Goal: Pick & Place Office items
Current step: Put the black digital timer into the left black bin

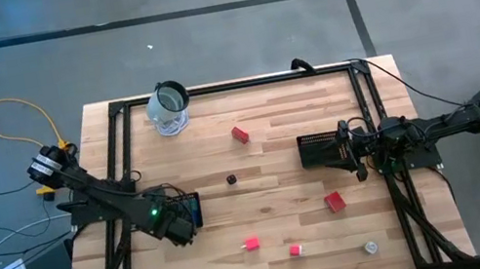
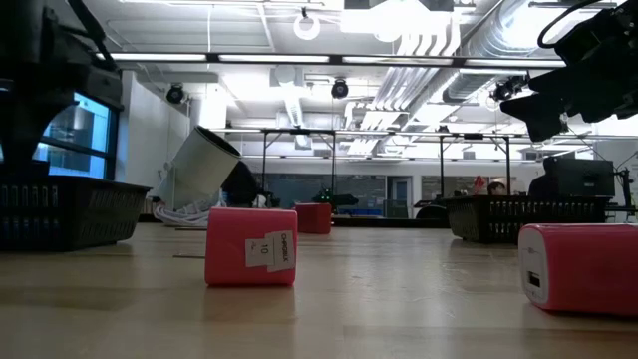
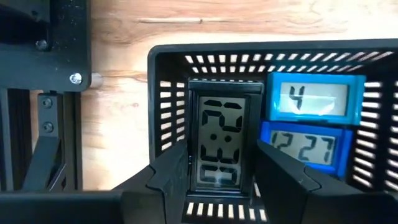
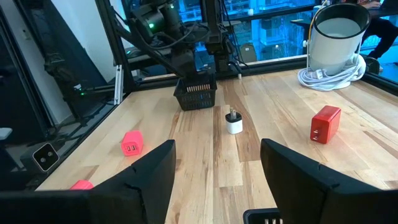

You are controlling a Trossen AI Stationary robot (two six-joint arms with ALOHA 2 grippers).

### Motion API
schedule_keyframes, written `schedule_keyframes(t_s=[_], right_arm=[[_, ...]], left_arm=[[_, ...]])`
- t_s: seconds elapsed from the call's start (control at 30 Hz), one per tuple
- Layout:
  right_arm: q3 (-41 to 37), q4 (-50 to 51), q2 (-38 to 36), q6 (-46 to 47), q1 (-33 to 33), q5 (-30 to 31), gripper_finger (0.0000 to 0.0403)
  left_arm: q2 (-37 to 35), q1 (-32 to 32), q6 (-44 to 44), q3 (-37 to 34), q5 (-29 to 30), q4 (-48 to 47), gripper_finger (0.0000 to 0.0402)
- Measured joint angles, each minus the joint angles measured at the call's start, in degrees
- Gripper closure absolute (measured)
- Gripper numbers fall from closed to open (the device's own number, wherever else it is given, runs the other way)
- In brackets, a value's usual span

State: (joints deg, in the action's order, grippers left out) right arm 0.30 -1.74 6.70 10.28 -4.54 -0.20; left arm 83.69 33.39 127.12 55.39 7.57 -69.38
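My left gripper (image 3: pixel 217 169) (image 1: pixel 180 226) is open, pointing down into a black mesh tray (image 3: pixel 163 112) (image 1: pixel 192 207). Its fingers stand on either side of a black-framed clock (image 3: pixel 217 140) that lies flat in the tray beside two blue clocks (image 3: pixel 314 96) (image 3: pixel 305 146). My right gripper (image 4: pixel 217 162) (image 1: pixel 350 150) is open and holds nothing, next to a second black tray (image 1: pixel 320 148). On the table lie red blocks (image 1: pixel 240 134) (image 1: pixel 334 201), pink blocks (image 1: pixel 252 244) (image 1: pixel 295 249), a dark cube (image 1: pixel 231 180) and a whitish round piece (image 1: pixel 371 247).
A white canister (image 1: pixel 171 107) (image 4: pixel 339 37) stands near the far edge on a coil of white cable. A black frame (image 1: pixel 118 146) runs along the table's edges. The right wrist view shows a white plug piece (image 4: pixel 234 122), a red block (image 4: pixel 325 123) and a pink block (image 4: pixel 132 143).
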Motion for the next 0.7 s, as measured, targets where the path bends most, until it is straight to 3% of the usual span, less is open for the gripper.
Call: schedule_keyframes(t_s=[0.7], right_arm=[[0.0, 0.0, 0.0, 0.0, 0.0, 0.0, 0.018]], left_arm=[[0.0, -0.3, 1.0, -10.4, -1.5, 14.7, 0.0245]])
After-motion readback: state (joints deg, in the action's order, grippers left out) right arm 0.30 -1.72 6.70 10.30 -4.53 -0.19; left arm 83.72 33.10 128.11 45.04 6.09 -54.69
